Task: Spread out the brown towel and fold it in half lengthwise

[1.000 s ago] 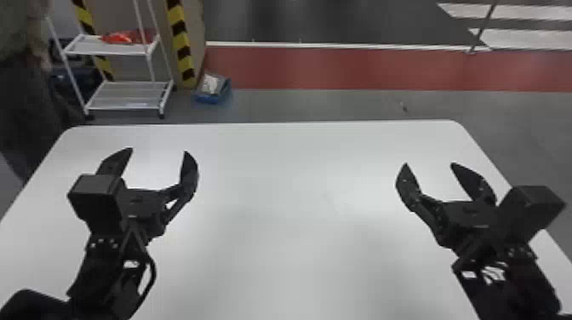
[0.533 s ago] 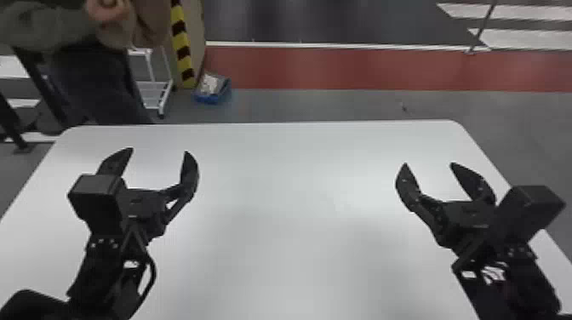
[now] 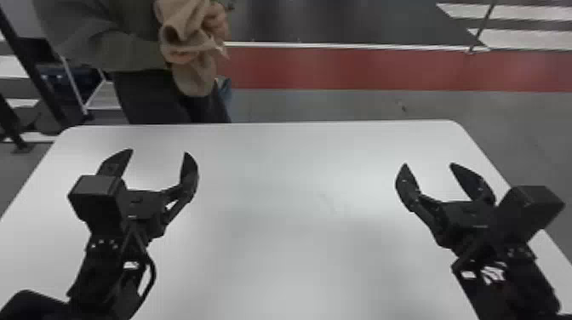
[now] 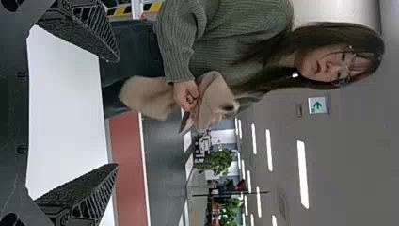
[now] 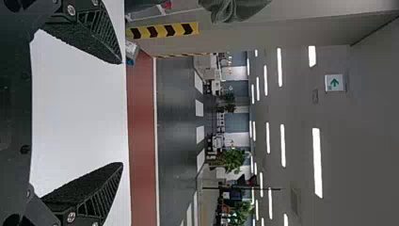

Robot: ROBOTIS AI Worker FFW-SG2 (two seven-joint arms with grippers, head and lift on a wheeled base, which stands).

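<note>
In the head view, my left gripper stands open above the left part of the white table, and my right gripper stands open above its right part. A person beyond the table's far edge holds the crumpled brown towel in both hands, away from both grippers. From the left wrist, the towel hangs bunched from the person's hand, beyond the open left gripper. Nothing lies between the fingertips of the right gripper in the right wrist view.
The white table has rounded far corners and spans the space between both arms. Behind its left side stands a white shelf cart. A red floor strip runs across beyond the table.
The person has moved in from the left to behind the table's far edge, and the brown towel has come into sight in their hands. Both arms have kept still.
</note>
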